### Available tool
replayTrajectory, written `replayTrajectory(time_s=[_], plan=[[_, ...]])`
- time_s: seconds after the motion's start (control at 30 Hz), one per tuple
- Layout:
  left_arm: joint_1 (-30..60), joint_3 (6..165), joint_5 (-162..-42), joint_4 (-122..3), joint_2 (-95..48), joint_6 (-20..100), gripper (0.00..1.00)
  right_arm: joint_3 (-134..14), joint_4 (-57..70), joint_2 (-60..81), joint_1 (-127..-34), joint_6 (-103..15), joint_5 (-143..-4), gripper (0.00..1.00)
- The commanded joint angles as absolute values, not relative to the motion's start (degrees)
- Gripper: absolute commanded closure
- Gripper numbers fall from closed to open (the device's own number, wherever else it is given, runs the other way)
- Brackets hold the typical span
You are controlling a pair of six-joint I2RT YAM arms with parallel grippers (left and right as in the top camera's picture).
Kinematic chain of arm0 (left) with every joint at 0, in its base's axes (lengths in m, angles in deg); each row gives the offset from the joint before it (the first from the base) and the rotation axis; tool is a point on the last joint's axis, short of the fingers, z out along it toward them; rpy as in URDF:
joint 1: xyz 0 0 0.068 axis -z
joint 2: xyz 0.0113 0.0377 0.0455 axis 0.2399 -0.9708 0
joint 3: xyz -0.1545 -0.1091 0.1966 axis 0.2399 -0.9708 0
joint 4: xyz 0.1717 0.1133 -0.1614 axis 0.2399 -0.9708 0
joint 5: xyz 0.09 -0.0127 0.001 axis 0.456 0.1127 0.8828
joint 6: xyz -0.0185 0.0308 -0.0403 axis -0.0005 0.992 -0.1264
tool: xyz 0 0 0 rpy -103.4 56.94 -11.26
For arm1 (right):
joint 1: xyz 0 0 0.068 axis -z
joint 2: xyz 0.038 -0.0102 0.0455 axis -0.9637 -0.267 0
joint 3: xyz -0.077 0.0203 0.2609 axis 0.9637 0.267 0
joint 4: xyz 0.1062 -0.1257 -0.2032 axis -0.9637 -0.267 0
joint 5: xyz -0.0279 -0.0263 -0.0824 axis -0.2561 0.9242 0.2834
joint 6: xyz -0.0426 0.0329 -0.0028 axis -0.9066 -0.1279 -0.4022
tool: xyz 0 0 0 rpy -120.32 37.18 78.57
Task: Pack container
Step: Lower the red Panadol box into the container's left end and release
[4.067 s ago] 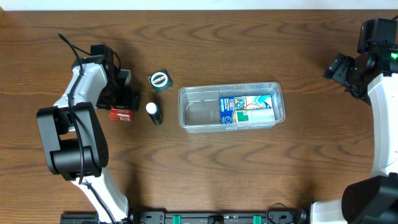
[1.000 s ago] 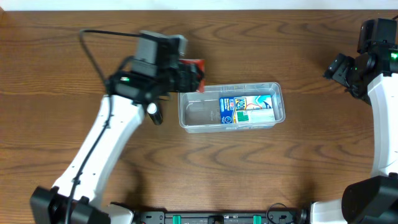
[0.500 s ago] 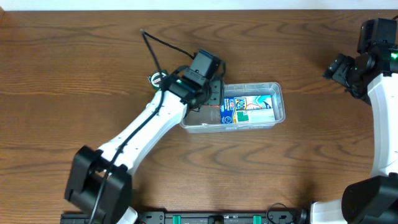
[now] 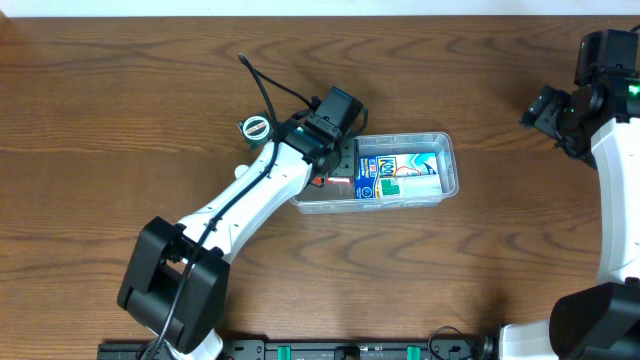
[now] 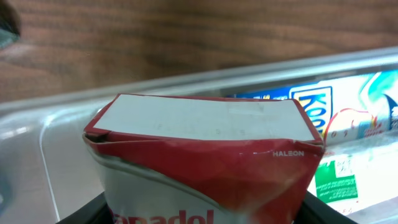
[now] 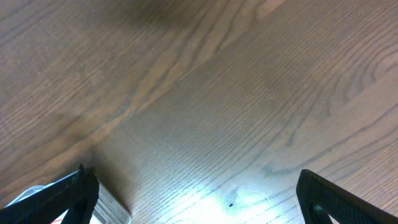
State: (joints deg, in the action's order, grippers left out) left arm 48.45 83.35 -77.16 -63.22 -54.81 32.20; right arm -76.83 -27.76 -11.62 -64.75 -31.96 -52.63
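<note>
Overhead view has the left gripper (image 4: 336, 168) clamped on a red box (image 5: 205, 155), poised just inside the left end of the clear container (image 4: 400, 205), where a blue packet (image 4: 400, 175) lies in the right half. The step in hand looks like placing the box. Next it probably needs lowering into the free space, then letting go. The left arm reaches diagonally with its wrist tipped down, while the right gripper (image 6: 199, 199) hangs spread wide, well apart from the container.

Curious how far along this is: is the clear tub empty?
Not empty: a blue-and-white packet lies in the container's right half, and the left gripper holds a red box at its left end.
</note>
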Motion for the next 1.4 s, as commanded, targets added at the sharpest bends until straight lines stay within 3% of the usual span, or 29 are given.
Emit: replayTrajectory(time_s=[0.0,1.3,1.37], plan=[[49.24,84.68,-76.48,-64.79,-55.6,31.02,0.36,-76.94,-27.83,-11.68,-64.4,-32.18,-52.14,0.01],[49.54,84.01,-75.12,-63.09,-64.28,28.25,0.35,-76.94,-27.83,-11.68,-64.4,-32.18,-52.14,0.01],[49.54,84.01,-75.15,-62.78,-64.28,28.25,0.3,-76.94,-27.83,-11.68,-64.4,-32.18,-52.14,0.01]])
